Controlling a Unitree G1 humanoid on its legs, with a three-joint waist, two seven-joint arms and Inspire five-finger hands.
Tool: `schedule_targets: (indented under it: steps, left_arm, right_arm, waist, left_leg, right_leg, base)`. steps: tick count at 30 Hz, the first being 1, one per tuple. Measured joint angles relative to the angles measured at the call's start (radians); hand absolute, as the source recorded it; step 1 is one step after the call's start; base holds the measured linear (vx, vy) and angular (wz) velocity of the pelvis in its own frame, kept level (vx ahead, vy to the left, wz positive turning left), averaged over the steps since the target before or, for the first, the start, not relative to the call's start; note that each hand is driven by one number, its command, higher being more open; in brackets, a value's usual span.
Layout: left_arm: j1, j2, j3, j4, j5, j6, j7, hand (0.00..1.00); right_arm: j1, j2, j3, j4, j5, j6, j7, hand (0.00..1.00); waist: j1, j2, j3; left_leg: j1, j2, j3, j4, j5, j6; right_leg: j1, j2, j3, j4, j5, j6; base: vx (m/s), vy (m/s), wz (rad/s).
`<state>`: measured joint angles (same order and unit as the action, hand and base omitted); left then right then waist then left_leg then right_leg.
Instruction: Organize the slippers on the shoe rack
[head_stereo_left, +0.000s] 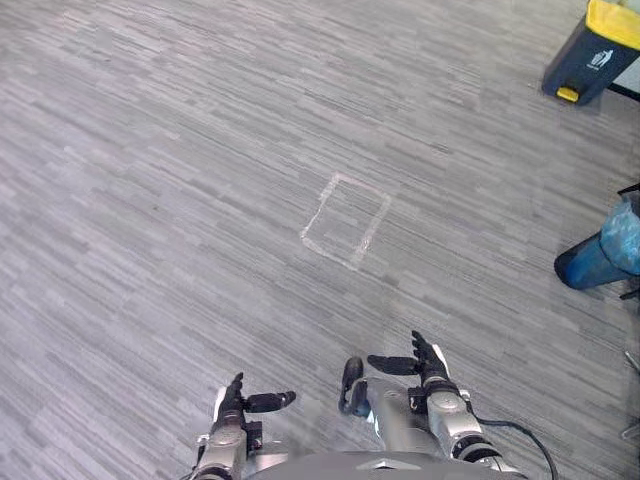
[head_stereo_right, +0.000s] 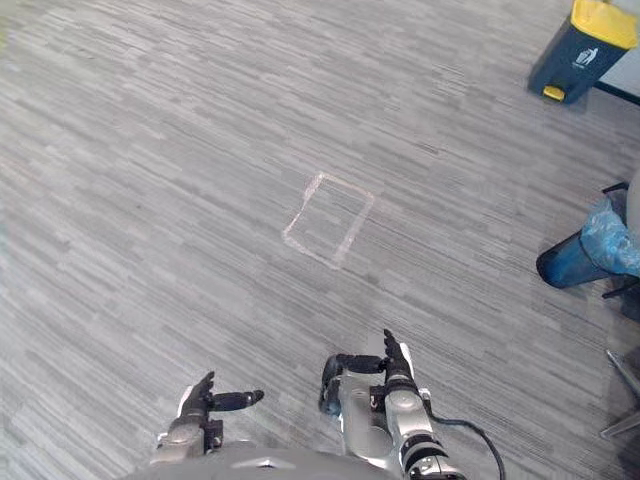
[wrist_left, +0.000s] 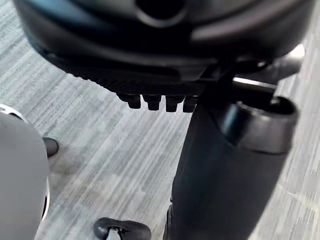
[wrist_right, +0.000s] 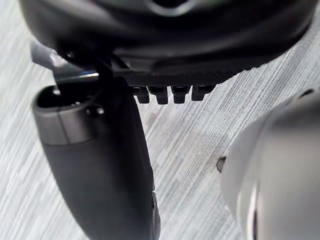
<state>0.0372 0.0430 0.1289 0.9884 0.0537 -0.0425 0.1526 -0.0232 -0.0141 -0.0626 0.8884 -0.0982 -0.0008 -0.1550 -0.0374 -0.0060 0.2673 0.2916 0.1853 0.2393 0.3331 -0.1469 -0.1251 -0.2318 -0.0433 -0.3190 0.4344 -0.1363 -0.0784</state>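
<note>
Left eye view, surface: a grey floor (head_stereo_left: 150, 150) of narrow streaked planks, with a rectangle outlined in pale tape (head_stereo_left: 346, 220) just right of centre.
Left eye view, room: a dark blue bin (head_stereo_left: 590, 55) with a yellow lid stands in the upper right corner. A crinkled blue object (head_stereo_left: 603, 255), possibly something bagged, is cut off by the right edge.
Left eye view, hands: the left hand (head_stereo_left: 232, 405) is at the bottom, left of centre, and the right hand (head_stereo_left: 428, 365) is at the bottom, right of centre. Both are relaxed with straight fingers, thumbs pointing toward each other, holding nothing.
Right eye view, writing: a small white pictogram (head_stereo_right: 585, 57) marks the bin's front. Any wording is too small to read.
Left wrist view: the left fingertips (wrist_left: 152, 102) form a straight row at upper centre and the left thumb (wrist_left: 230, 170) stands out at the right. Both are empty, above the planks.
Right wrist view: the right fingertips (wrist_right: 161, 95) form a row at upper centre and the right thumb (wrist_right: 100, 165) is at the left. The hand is released, with floor beyond it.
</note>
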Motion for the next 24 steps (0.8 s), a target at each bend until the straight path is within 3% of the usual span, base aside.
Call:
schedule_targets:
  steps: [1,2,3,4,5,6,7,8,9,10,11,12,13,14,15,16,18,19,20,22,24]
  left_arm:
    - [0.000,0.000,0.001,0.000,0.000,0.000,0.000,1.00]
    - [0.001,-0.014,0.026,-0.020,0.000,0.000,0.001,1.00]
    - [0.004,-0.021,0.041,-0.029,0.000,-0.001,0.002,1.00]
    - [0.011,-0.028,0.055,-0.050,0.000,0.000,0.001,1.00]
    - [0.021,-0.016,0.053,-0.072,-0.001,0.000,0.001,1.00]
    - [0.021,-0.013,0.053,-0.075,-0.002,-0.001,0.001,1.00]
    - [0.021,-0.009,0.054,-0.090,-0.003,-0.001,0.003,1.00]
    - [0.020,-0.010,0.054,-0.101,-0.003,-0.010,0.007,1.00]
    - [0.018,-0.011,0.053,-0.101,-0.003,-0.014,0.007,1.00]
    - [0.013,-0.011,0.052,-0.102,-0.003,-0.019,0.007,1.00]
    - [0.011,-0.015,0.049,-0.099,-0.005,-0.021,0.009,1.00]
    - [0.009,-0.008,0.044,-0.089,-0.006,-0.023,0.014,1.00]
    - [0.006,0.000,0.041,-0.078,-0.005,-0.022,0.014,1.00]
    - [0.003,0.013,0.032,-0.071,-0.005,-0.023,0.016,1.00]
    - [-0.002,0.023,0.024,-0.056,-0.009,-0.014,0.010,1.00]
    - [-0.008,0.025,0.023,-0.046,-0.009,-0.011,0.010,1.00]
    - [-0.011,0.029,0.020,-0.022,-0.006,-0.009,0.010,1.00]
    - [-0.002,0.033,0.000,-0.021,-0.005,-0.009,0.011,1.00]
    - [0.000,0.038,-0.005,-0.019,-0.004,-0.009,0.011,1.00]
    - [0.000,0.056,-0.009,0.012,-0.004,0.001,0.013,1.00]
    - [0.006,0.061,-0.009,0.019,-0.004,0.001,0.014,1.00]
  right_arm:
    - [0.000,0.000,0.000,-0.001,0.000,0.000,0.000,1.00]
    - [0.030,0.000,0.005,-0.040,0.000,0.001,0.000,1.00]
    - [0.040,0.000,0.007,-0.057,0.000,0.000,-0.001,1.00]
    - [0.043,0.008,0.007,-0.062,0.000,0.001,-0.002,1.00]
    - [0.051,0.027,0.007,-0.063,0.003,0.001,-0.003,1.00]
    - [0.051,0.032,0.007,-0.063,0.003,0.001,-0.003,1.00]
    - [0.056,0.044,0.005,-0.059,0.004,0.001,-0.003,1.00]
    - [0.047,0.052,0.005,-0.042,0.004,0.002,-0.003,1.00]
    - [0.043,0.054,0.004,-0.036,0.005,0.002,-0.003,1.00]
    - [0.036,0.055,0.004,-0.020,0.005,0.002,-0.004,1.00]
    - [0.037,0.048,0.003,-0.007,0.004,0.001,-0.005,1.00]
    - [0.039,0.053,0.004,0.017,0.004,0.000,-0.007,1.00]
    - [0.041,0.058,0.006,0.019,0.006,0.004,-0.005,1.00]
    - [0.040,0.064,0.006,0.029,0.004,0.004,-0.005,1.00]
    - [0.043,0.065,0.003,0.035,0.002,0.004,-0.006,1.00]
    - [0.044,0.064,0.002,0.037,0.002,0.004,-0.006,1.00]
    - [0.035,0.060,0.004,0.050,0.000,0.003,-0.007,1.00]
    - [0.028,0.060,0.012,0.050,0.000,0.002,-0.003,1.00]
    - [0.021,0.060,0.015,0.054,0.000,0.002,-0.001,1.00]
    - [-0.005,0.059,0.032,0.070,0.000,0.000,0.003,1.00]
    - [-0.012,0.050,0.058,0.060,-0.002,-0.013,0.003,1.00]
  waist:
    - [0.000,0.000,0.000]
    - [0.003,0.019,0.002]
    - [0.005,0.030,-0.001]
    - [0.007,0.039,-0.001]
    - [0.018,0.032,-0.004]
    - [0.023,0.030,-0.005]
    - [0.032,0.017,-0.011]
    - [0.047,0.007,-0.011]
    - [0.051,0.007,-0.012]
    - [0.059,0.005,-0.011]
    - [0.061,0.012,-0.014]
    - [0.063,-0.011,-0.018]
    - [0.056,-0.027,-0.027]
    - [0.046,-0.044,-0.040]
    - [0.045,-0.049,-0.043]
    - [0.046,-0.048,-0.043]
    - [0.058,-0.046,-0.045]
    - [0.056,-0.046,-0.046]
    - [0.054,-0.041,-0.043]
    - [0.028,-0.038,-0.043]
    - [0.021,-0.034,-0.042]
  left_leg:
    - [-0.001,0.001,-0.001,0.004,0.001,-0.001]
    - [-0.109,0.058,-0.040,0.304,0.097,-0.007]
    - [-0.179,0.096,-0.051,0.461,0.093,-0.016]
    - [-0.271,0.151,-0.042,0.650,0.040,-0.020]
    - [-0.348,0.180,-0.013,0.734,-0.019,-0.011]
    - [-0.363,0.181,-0.004,0.734,-0.034,-0.007]
    - [-0.412,0.174,0.035,0.682,-0.077,0.005]
    - [-0.464,0.142,0.051,0.523,-0.120,0.024]
    - [-0.481,0.120,0.040,0.440,-0.125,0.024]
    - [-0.496,0.072,-0.004,0.268,-0.115,0.024]
    - [-0.502,0.015,-0.087,0.052,0.005,0.026]
    - [-0.473,-0.018,-0.096,0.019,0.083,0.042]
    - [-0.466,-0.035,-0.093,0.007,0.084,0.043]
    - [-0.471,-0.046,-0.085,0.018,0.064,0.062]
    - [-0.472,-0.044,-0.078,0.079,0.002,0.071]
    - [-0.462,-0.042,-0.067,0.092,-0.022,0.076]
    - [-0.365,-0.044,0.008,0.059,-0.074,0.090]
    - [-0.304,-0.051,0.054,0.025,-0.096,0.103]
    - [-0.279,-0.053,0.068,0.016,-0.105,0.108]
    - [-0.174,-0.050,0.085,-0.058,-0.115,0.110]
    - [-0.116,-0.039,0.109,-0.105,-0.114,0.108]
  right_leg:
    - [0.001,0.000,0.000,0.000,0.000,0.000]
    - [0.086,0.021,-0.001,-0.048,-0.029,0.001]
    - [0.125,0.037,0.000,-0.079,-0.035,-0.004]
    - [0.189,0.064,0.006,-0.122,-0.040,-0.007]
    - [0.261,0.077,0.023,-0.180,-0.042,-0.007]
    - [0.279,0.077,0.028,-0.194,-0.042,-0.006]
    - [0.326,0.074,0.053,-0.231,-0.038,-0.001]
    - [0.373,0.063,0.091,-0.265,-0.037,0.002]
    - [0.385,0.055,0.105,-0.274,-0.036,0.004]
    - [0.401,0.035,0.131,-0.281,-0.038,0.021]
    - [0.424,0.018,0.159,-0.288,-0.053,0.063]
    - [0.448,-0.009,0.187,-0.299,-0.068,0.096]
    - [0.448,-0.025,0.188,-0.303,-0.067,0.103]
    - [0.439,-0.043,0.193,-0.302,-0.051,0.127]
    - [0.442,-0.051,0.205,-0.274,-0.045,0.137]
    - [0.441,-0.057,0.213,-0.250,-0.047,0.140]
    - [0.339,-0.092,0.256,0.018,-0.050,0.155]
    - [0.240,-0.133,0.251,0.234,-0.012,0.204]
    - [0.203,-0.148,0.240,0.316,-0.017,0.202]
    - [0.107,-0.162,0.128,0.454,-0.095,0.123]
    - [0.033,-0.143,0.054,0.405,-0.126,0.086]
  base:
    - [0.47,-0.154,0.16]
    - [0.35,-0.085,0.00]
    - [0.43,-0.067,-0.09]
    - [0.50,-0.038,-0.25]
    - [0.41,-0.030,-0.28]
    - [0.49,0.004,-0.38]
    - [0.42,0.052,-0.60]
    - [0.49,0.089,-0.71]
    - [0.39,0.165,-0.84]
    - [0.39,0.230,-0.87]
    - [0.49,0.294,-0.99]
    - [0.34,0.208,-0.61]
    - [0.35,0.171,-0.21]
    - [0.40,0.211,-0.05]
    - [0.46,0.259,-0.16]
    - [0.42,0.290,-0.42]
    - [0.38,0.281,-0.87]
    - [0.31,0.214,-0.95]
    - [0.24,0.142,-0.73]
    - [0.33,0.114,-0.30]
    - [0.44,0.003,-0.13]
